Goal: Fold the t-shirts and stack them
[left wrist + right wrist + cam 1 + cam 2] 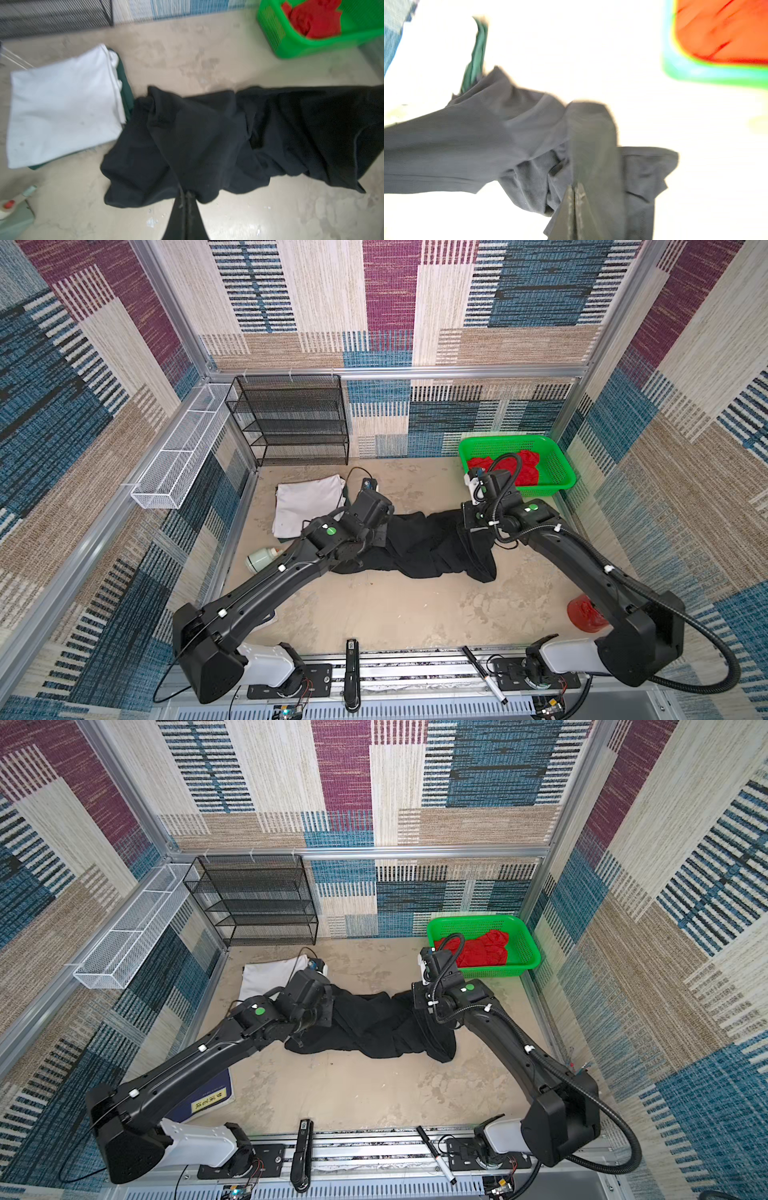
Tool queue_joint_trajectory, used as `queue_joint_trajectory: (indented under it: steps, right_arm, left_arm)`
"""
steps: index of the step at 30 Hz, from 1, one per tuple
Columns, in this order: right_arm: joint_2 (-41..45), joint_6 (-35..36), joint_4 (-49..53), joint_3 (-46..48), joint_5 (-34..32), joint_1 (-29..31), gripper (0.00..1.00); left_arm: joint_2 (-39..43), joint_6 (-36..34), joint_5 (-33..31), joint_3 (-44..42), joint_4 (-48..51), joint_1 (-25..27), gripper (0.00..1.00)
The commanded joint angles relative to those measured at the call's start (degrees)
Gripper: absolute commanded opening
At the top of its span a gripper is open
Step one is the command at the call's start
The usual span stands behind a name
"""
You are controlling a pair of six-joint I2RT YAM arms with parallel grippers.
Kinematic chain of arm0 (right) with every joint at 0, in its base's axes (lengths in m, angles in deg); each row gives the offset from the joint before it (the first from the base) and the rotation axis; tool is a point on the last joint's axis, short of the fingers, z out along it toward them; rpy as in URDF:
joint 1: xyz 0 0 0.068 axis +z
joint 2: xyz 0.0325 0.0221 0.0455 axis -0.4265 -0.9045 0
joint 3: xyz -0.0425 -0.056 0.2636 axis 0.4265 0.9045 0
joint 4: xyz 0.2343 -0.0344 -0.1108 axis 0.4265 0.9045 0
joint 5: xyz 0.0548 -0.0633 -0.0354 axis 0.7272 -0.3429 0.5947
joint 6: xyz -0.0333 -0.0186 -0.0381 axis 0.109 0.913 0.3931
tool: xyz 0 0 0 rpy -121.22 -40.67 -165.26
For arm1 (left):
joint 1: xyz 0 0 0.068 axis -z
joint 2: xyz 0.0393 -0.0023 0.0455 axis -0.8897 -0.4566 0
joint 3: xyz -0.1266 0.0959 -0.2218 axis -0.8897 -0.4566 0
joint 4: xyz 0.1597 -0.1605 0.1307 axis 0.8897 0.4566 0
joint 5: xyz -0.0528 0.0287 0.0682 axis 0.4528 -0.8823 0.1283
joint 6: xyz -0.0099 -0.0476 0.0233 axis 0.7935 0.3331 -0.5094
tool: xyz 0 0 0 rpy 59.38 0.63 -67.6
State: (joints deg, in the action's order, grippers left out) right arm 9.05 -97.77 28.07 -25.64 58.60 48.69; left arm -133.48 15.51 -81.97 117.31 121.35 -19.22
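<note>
Stretching across the table [374, 605], the black shirt [424, 543] is gripped at either end by the left end effector [187, 194] and the right end effector [574, 187]. White shirt [307, 506] lies folded on green shirt [124, 91], far left; red shirt [523, 470] sits in the far-right basket [557, 464].

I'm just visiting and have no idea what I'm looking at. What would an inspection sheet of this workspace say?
Surface: beige mottled tabletop, stained.
Job's things: black cloth t-shirt bunched, stretched between both arms; folded white t-shirt on a dark green t-shirt; red t-shirt crumpled in a green plastic basket.
Clutter: pale green bottle lying down, red translucent container, black marker pen, black mesh shelf rack, white wire tray.
Grippers: left gripper and right gripper both shut, pinching the black shirt.
Cables: black ribbed hose along the right arm; thin black cable beside the white shirt.
Surroundings: patchwork carpet-pattern walls, aluminium frame.
</note>
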Motion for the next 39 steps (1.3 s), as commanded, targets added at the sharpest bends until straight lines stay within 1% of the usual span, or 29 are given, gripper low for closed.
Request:
queue_joint_trajectory:
  steps: [1,3,5,8,11,13,14,15,18,20,22,24,27,29,31,33,34,35,36,37,38,39]
  right_arm:
    - [1.94,0.51,10.36,-4.17,-10.38,-1.23,0.00]
    - [4.41,1.94,9.57,-5.17,-10.42,-2.78,0.00]
    - [6.75,3.72,7.97,-6.28,-8.33,-4.67,0.00]
    - [10.50,7.79,3.53,-5.36,-0.09,-6.86,0.00]
    - [11.35,11.04,4.33,-3.68,11.09,-7.01,0.00]
    - [11.23,12.19,6.47,-0.48,19.69,-7.01,0.00]
    - [11.54,12.34,6.96,2.05,22.87,-7.01,0.00]
    - [12.40,11.59,6.87,5.59,24.85,-7.01,0.00]
    - [14.07,7.10,3.96,14.36,26.18,-7.01,0.00]
    - [11.51,5.31,2.60,14.72,28.15,-7.01,0.00]
    - [7.03,4.78,-0.06,14.88,25.86,-7.01,0.00]
    - [0.52,5.43,-1.98,14.03,23.61,-7.24,0.00]
    - [-10.14,8.11,-7.18,12.46,26.63,-8.53,0.00]
    - [-17.33,10.19,-9.29,9.99,28.23,-9.02,0.00]
    - [-22.68,11.11,-9.98,6.88,26.86,-9.16,0.00]
    - [-24.89,10.87,-9.97,4.77,23.45,-9.20,0.00]
    - [-24.83,10.65,-10.48,4.52,22.10,-9.20,0.03]
    - [-24.34,10.32,-10.82,4.38,20.59,-9.30,0.26]
    - [-23.55,10.14,-10.91,4.41,19.51,-9.29,0.43]
    - [-22.29,10.23,-10.76,4.50,18.39,-9.29,0.57]
    - [-20.92,10.18,-10.65,4.70,16.91,-9.31,0.66]
    - [-19.36,10.14,-10.44,5.15,15.24,-9.29,0.69]
  left_arm:
    - [3.72,-6.58,-5.04,4.45,1.58,-2.46,0.00]
    - [5.85,-8.62,-5.94,7.11,2.31,-4.24,0.00]
    - [7.56,-10.69,-7.03,9.78,3.45,-5.41,0.00]
    - [9.13,-13.48,-8.56,12.80,5.08,-6.29,0.00]
    - [10.23,-13.81,-8.08,13.74,7.09,-6.53,0.00]
    - [11.85,-12.67,-7.86,12.04,8.08,-6.53,0.00]
    - [12.91,-11.95,-7.95,10.51,8.45,-6.53,0.00]
    - [14.31,-11.01,-8.31,8.53,8.70,-6.53,0.00]
    - [18.24,-7.96,-10.04,2.27,9.26,-6.61,0.00]
    - [19.72,-5.74,-10.93,-1.33,9.50,-6.75,0.00]
    - [20.60,-3.86,-11.29,-4.86,9.08,-7.01,0.00]
    - [20.85,-2.41,-11.18,-7.74,7.98,-7.44,0.00]
    - [20.21,-1.40,-10.74,-11.22,5.26,-8.64,0.00]
    - [18.96,-1.60,-9.18,-12.49,3.23,-9.91,0.00]
    - [17.34,-2.00,-7.72,-12.40,1.98,-10.97,0.00]
    - [15.95,-2.63,-7.04,-11.96,1.27,-11.42,0.00]
    - [15.31,-2.93,-6.86,-11.78,1.00,-11.62,0.00]
    - [14.66,-3.27,-6.77,-11.64,0.70,-11.95,0.00]
    - [14.15,-3.45,-6.56,-11.68,0.29,-12.31,0.00]
    - [13.81,-3.60,-6.08,-11.77,-0.01,-12.63,0.00]
    - [13.33,-3.63,-5.58,-11.96,-0.50,-12.89,0.00]
    - [13.05,-3.42,-5.10,-12.23,-0.80,-13.10,0.00]
